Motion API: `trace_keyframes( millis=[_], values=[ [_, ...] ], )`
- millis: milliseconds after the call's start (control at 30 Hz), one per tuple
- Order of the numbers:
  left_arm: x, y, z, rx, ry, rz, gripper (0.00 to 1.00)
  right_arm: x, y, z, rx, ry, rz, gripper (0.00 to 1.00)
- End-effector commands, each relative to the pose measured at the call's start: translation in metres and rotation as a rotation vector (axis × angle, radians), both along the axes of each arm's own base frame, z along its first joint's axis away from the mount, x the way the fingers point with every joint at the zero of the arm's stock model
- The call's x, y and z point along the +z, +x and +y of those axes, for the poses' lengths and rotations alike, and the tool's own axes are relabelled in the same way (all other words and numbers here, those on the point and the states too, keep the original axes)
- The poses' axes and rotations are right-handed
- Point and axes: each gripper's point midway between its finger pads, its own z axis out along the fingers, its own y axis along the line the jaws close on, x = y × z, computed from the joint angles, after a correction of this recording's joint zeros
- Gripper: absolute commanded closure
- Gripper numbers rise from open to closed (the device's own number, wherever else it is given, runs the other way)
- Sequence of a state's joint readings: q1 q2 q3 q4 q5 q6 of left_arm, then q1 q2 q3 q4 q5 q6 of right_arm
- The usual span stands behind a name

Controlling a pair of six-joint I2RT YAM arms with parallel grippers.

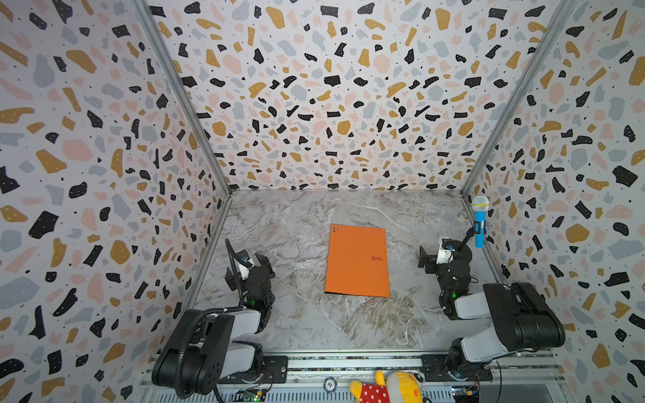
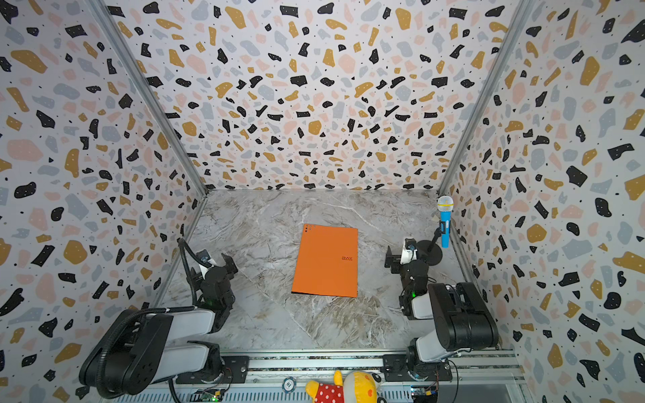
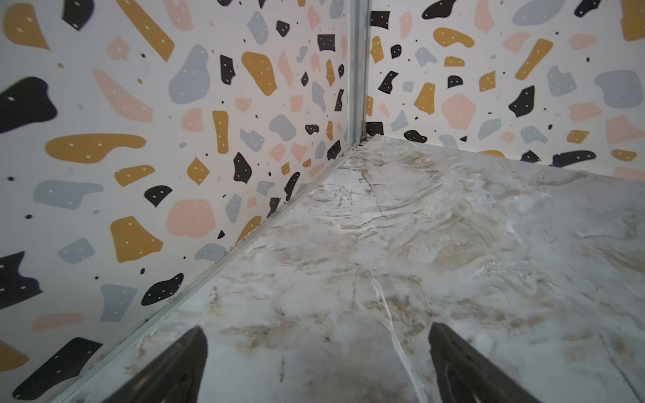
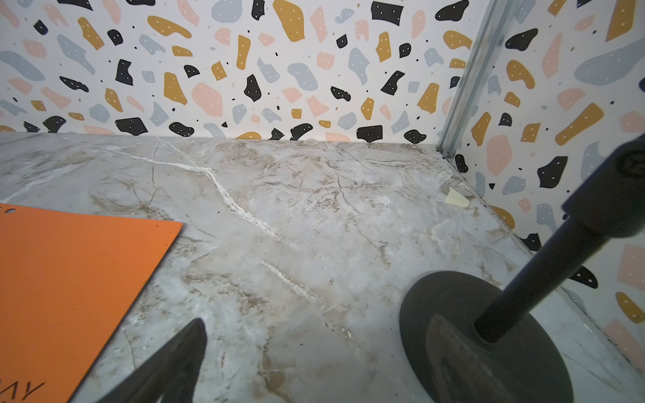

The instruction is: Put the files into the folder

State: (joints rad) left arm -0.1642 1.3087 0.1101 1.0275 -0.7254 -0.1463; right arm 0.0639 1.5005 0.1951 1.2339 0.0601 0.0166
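The orange folder (image 1: pixel 357 261) (image 2: pixel 326 261) lies shut and flat in the middle of the marble table, logo side up; its far corner shows in the right wrist view (image 4: pixel 69 286). The files are out of view in every frame. My left gripper (image 1: pixel 246 268) (image 2: pixel 213 268) (image 3: pixel 317 328) is drawn back to the left of the folder, open, with only bare marble between its fingers. On the folder's right, my right gripper (image 1: pixel 425 261) (image 2: pixel 391 260) (image 4: pixel 318 319) is open too and holds nothing.
A blue toy microphone (image 1: pixel 480 223) (image 2: pixel 445 223) stands on a black stand whose round base (image 4: pixel 530 370) sits close beside my right gripper. Patterned walls enclose the table on three sides. A plush toy (image 1: pixel 387 387) lies by the front rail. A small pale scrap (image 4: pixel 455 199) lies near the far right corner.
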Motion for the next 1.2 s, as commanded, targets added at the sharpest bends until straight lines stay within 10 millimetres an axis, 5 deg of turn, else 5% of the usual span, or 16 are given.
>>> trace_keyframes(
  millis=[0,1167],
  values=[
    [0.0328,0.0168,-0.0155,-0.108,0.007,-0.147,0.01,0.0087,0.0023,0.0001,-0.001,-0.006,-0.026,0.01],
    [0.0292,0.0220,-0.0117,-0.076,0.013,-0.129,0.01,0.0090,0.0020,0.0017,-0.014,-0.022,-0.026,0.01]
  ],
)
